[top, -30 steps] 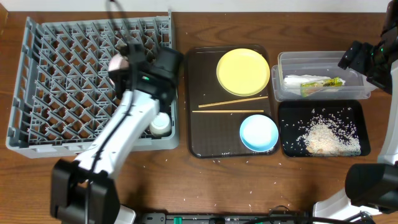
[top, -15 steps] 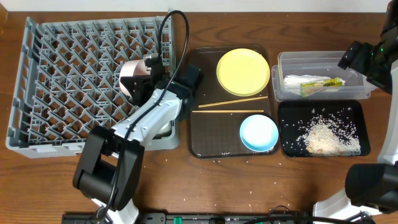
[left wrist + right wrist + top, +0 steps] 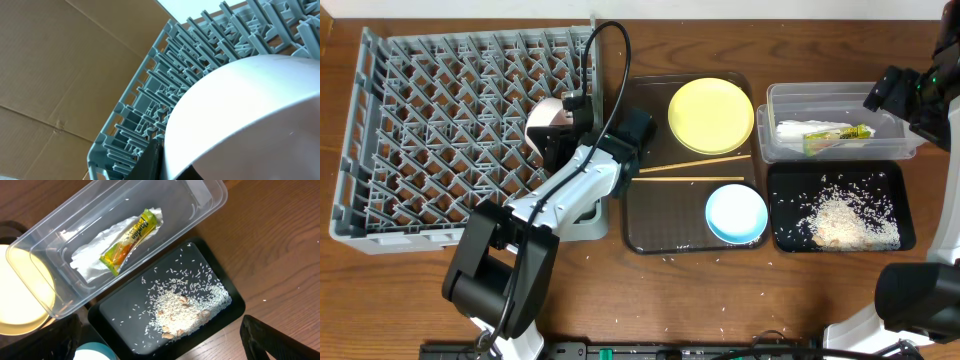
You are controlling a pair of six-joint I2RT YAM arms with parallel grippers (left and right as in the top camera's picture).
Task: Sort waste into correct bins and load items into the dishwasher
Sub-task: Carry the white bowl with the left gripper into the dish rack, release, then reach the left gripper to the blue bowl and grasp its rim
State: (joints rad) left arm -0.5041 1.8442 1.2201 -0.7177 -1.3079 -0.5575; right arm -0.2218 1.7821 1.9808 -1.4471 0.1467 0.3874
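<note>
The grey dish rack [image 3: 420, 130] lies left of the brown serving tray [image 3: 655, 220], their edges just beside each other. It holds the white bowl [image 3: 542, 118], which stands tilted on its edge over the pegs on the rack's tray-side half. I cannot make out the white cup; the arm covers the rack corner nearest the tray.

On the serving tray itself the yellow plate [image 3: 710, 115], the chopsticks [image 3: 695, 165] and the light blue bowl [image 3: 736, 213] wait, none of them loaded yet. Right of the tray, the clear tub [image 3: 820, 100] contains the snack wrapper [image 3: 835, 135] lying on the crumpled paper [image 3: 795, 130]. The black tray [image 3: 785, 180] in front of the tub carries the rice [image 3: 840, 215]. A few stray grains [image 3: 670, 259] lie on the tabletop [image 3: 650, 300] along the serving tray's front edge. So I judge the waste sorting nearly done and the loading only begun, with three items still to go.

The left arm runs from the table's front edge up along the serving tray's left side, then bends back over the rack. The left gripper [image 3: 563, 140] sits against the bowl. Its wrist view is filled by the bowl's white wall, with a dark finger at the lower rim, so it appears to be pinching the bowl.

The right gripper [image 3: 882, 92] hangs over the tub's far corner, well right of the serving tray. It is spread wide and holds nothing.
</note>
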